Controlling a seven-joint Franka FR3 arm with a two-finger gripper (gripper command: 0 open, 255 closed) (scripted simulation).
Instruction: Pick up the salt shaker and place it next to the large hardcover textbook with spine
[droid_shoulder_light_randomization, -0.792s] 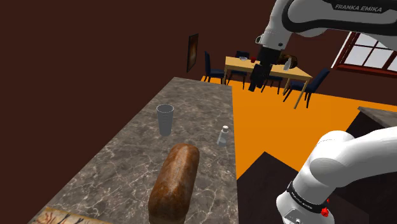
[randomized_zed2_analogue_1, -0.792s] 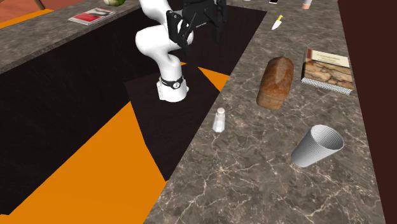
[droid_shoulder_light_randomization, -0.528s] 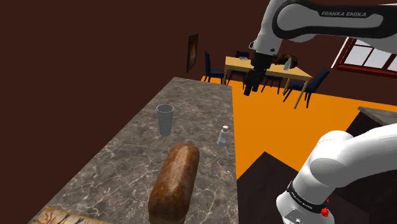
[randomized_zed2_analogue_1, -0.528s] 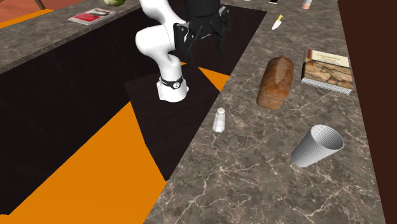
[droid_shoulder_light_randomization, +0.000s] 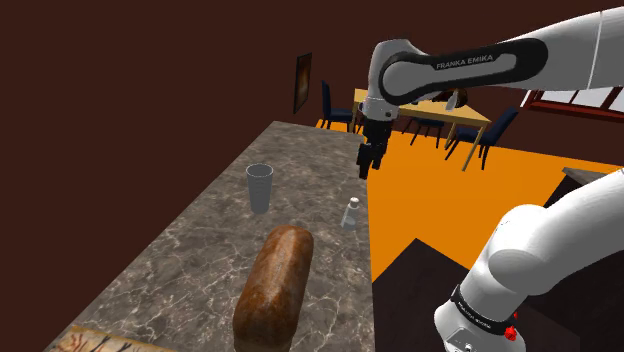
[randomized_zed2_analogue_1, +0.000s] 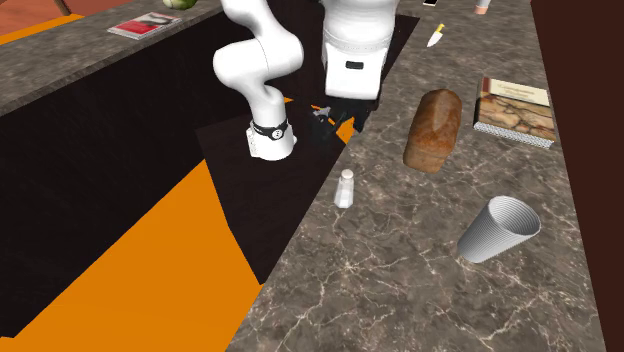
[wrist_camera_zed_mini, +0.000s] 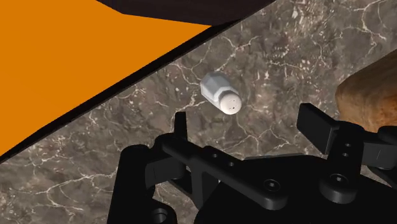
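Where the white arm (droid_shoulder_light_randomization: 470, 68) ends, the hand (droid_shoulder_light_randomization: 366, 170) hangs in the air over the table's edge and points downward. Its two black fingers (wrist_camera_zed_mini: 318, 124) stand apart with nothing between them.

- Salt shaker (wrist_camera_zed_mini: 221, 95): small, white, with a dotted cap. It stands upright on the table, just beyond the fingertips and untouched by them. In the shoulder view it sits close to the edge that borders the floor, below the hand.
- Table (droid_shoulder_light_randomization: 190, 250): a long dark top of veined marble that carries every item listed here.
- Loaf of bread (randomized_zed2_analogue_1: 433, 130): brown and oblong. It lies flat near the salt shaker without touching it, between the shaker and the textbook.
- Textbook (randomized_zed2_analogue_1: 515, 110): large, lying flat, with a picture on its cover. It is on the far side of the loaf, well apart from the salt shaker.
- Cup (randomized_zed2_analogue_1: 498, 230): grey and ribbed, upright with its mouth up. It is on the opposite side of the shaker from the loaf and further in from the edge.
- Knife (randomized_zed2_analogue_1: 437, 37): small with a white blade. It lies past the textbook, towards the second exterior view's top.
- Floor (randomized_zed2_analogue_1: 140, 270): flat orange, running alongside the table.
- Stand (randomized_zed2_analogue_1: 250, 215): a dark box under the arm's base, set against the table's edge.
- Dining table (droid_shoulder_light_randomization: 420, 108): yellow-topped, with dark blue chairs (droid_shoulder_light_randomization: 335, 108). It stands far behind the hand in the shoulder view.
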